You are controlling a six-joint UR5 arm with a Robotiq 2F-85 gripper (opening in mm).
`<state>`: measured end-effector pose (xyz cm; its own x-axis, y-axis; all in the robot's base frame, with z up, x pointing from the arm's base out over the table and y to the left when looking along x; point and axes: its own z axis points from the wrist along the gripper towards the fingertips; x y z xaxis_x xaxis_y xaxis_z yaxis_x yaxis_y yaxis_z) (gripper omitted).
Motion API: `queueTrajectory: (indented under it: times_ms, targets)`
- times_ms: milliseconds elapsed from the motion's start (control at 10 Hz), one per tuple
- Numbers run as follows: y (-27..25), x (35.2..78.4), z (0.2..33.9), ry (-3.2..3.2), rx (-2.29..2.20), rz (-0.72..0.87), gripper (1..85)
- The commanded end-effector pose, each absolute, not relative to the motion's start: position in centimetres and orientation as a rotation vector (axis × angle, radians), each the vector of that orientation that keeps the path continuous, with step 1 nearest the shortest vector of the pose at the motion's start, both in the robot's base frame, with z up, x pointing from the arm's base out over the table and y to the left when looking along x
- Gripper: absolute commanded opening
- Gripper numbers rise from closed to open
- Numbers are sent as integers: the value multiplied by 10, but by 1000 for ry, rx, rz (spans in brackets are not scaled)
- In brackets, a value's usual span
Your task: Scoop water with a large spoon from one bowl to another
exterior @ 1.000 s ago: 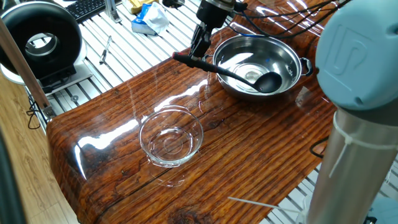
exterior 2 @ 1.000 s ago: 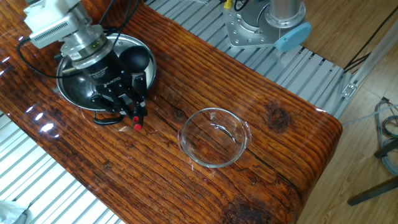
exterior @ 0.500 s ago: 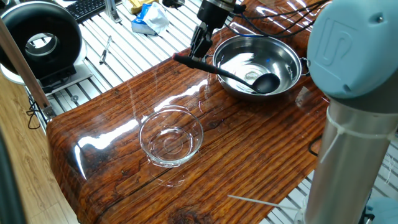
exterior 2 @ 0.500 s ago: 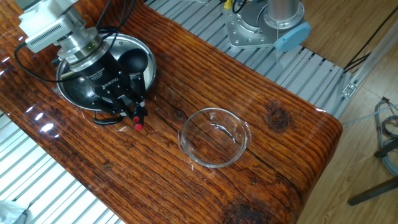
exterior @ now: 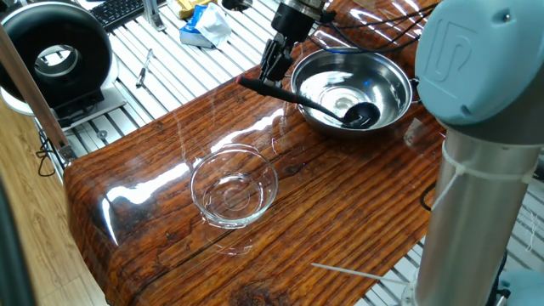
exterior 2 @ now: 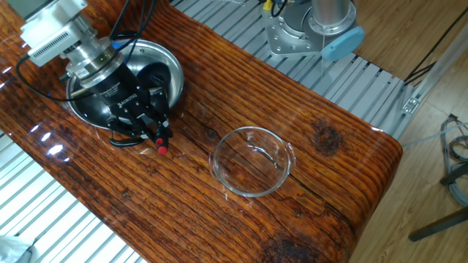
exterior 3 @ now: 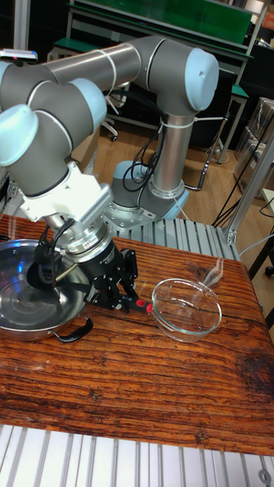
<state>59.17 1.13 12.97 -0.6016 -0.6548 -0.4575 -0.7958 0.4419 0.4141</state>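
Note:
My gripper (exterior: 270, 75) is shut on the handle of the large spoon (exterior: 314, 100), a black ladle, near its red-tipped end (exterior 2: 161, 150). The handle slants down over the rim of the steel bowl (exterior: 398, 95), and its round cup (exterior: 362, 114) sits low inside, near the bottom. Water shows only as faint glints (exterior: 338, 88) on the bowl's floor. The clear glass bowl (exterior: 234, 188) stands apart on the wooden table, toward the near corner, with nothing visible inside. In the tall fixed view the gripper (exterior 3: 128, 295) is between the steel bowl (exterior 3: 19, 313) and the glass bowl (exterior 3: 187, 309).
The wooden tabletop (exterior: 340, 212) ends in slatted metal surfaces on both sides. A black round device (exterior: 55, 55) and blue-white clutter (exterior: 204, 25) lie beyond the far edge. The arm's large grey column (exterior: 476, 170) rises at the right. Cables trail over the steel bowl's far side.
The wrist has shifted slightly and tipped the ladle, so the cup has sunk lower into the steel bowl. The glass bowl has not moved.

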Motion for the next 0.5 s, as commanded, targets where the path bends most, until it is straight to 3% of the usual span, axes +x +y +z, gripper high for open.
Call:
queueTrajectory:
  times_ms: [0, 200, 400]
  targets:
    - [10, 593, 130, 2432, -1262, 919, 10]
    - [3, 597, 126, 2437, -1274, 870, 10]
    - [-26, 619, 120, 2483, -1284, 604, 10]
